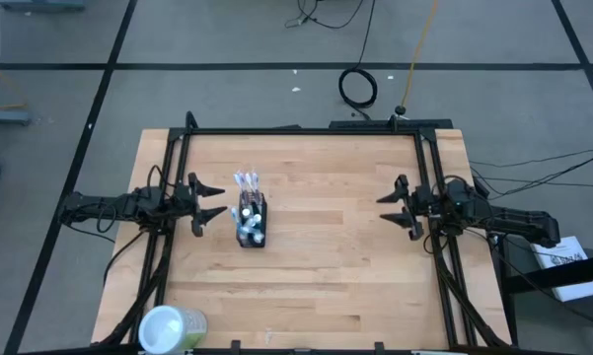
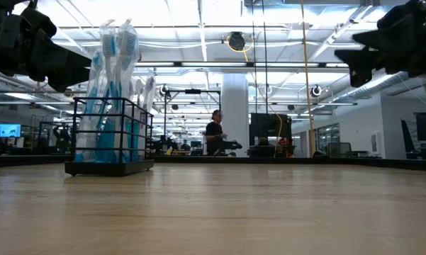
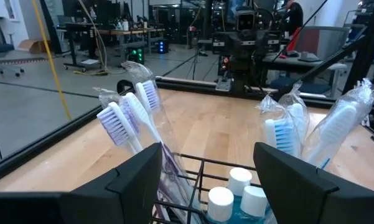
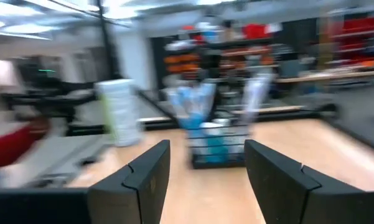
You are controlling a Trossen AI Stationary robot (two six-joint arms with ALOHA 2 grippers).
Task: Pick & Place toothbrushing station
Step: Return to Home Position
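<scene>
a: wooden table (image 1: 326, 286), bright workshop behind. left gripper (image 1: 221, 199)?
b: hanging over the left side, fingers spread apart, gripping nothing, aimed at the black mesh holder (image 1: 252, 225).
a: right gripper (image 1: 383, 208)?
b: over the right side, fingers apart too, empty, well away from the holder.
a: and that holder?
b: upright on the boards, just beside the left fingertips, untouched. wrapped toothbrushes (image 3: 121, 121) sticking up out of it, small tubes (image 3: 231, 190) inside.
a: anything else?
b: pale round container (image 1: 170, 327) at a table corner on the left arm's side, well apart from the holder.

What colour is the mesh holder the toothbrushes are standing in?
Black. The mesh holder shows clearest in the low view.
</scene>
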